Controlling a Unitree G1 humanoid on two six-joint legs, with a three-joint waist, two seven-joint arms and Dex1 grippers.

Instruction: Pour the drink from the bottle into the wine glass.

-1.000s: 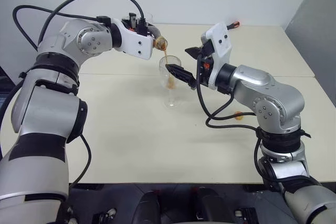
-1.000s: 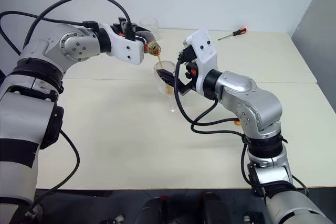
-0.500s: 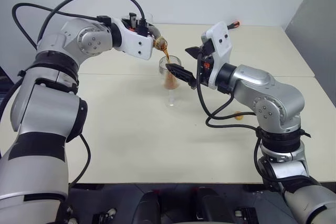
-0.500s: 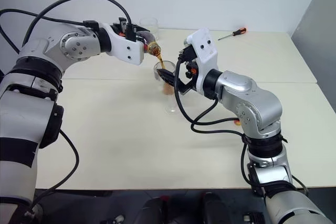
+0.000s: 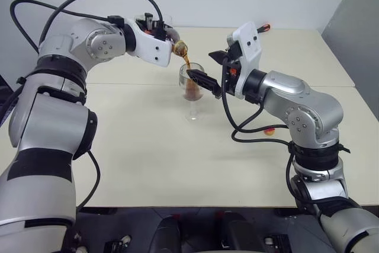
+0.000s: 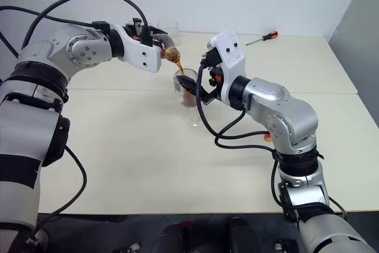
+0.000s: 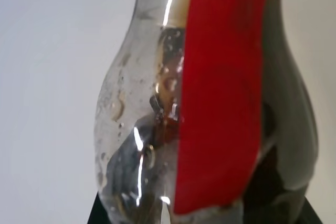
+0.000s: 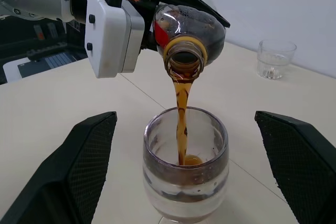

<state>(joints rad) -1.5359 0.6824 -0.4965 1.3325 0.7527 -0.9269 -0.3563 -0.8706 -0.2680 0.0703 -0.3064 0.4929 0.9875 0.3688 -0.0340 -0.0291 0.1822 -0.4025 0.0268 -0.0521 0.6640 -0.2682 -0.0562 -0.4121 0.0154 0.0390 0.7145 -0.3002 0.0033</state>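
Observation:
My left gripper (image 5: 163, 32) is shut on the bottle (image 8: 191, 34), a small clear round one with a red label strip (image 7: 223, 87). The bottle is tipped, its open mouth just above the wine glass (image 5: 192, 90). A thin brown stream of the drink (image 8: 181, 106) falls into the bowl, where dark liquid (image 6: 188, 95) has collected. My right gripper (image 5: 207, 69) stands open, one black finger (image 8: 86, 166) on each side of the bowl, apart from the glass. The stemmed glass stands upright on the cream table (image 5: 154, 158).
A short clear tumbler (image 8: 275, 59) stands behind the bottle at the table's far edge. A screwdriver with an orange handle (image 6: 264, 37) lies at the back right. A small yellow-and-red cap (image 5: 269, 130) lies on the table under my right arm.
The dark drink in the wine glass has risen while the stream keeps flowing. Both arms have stayed in place.

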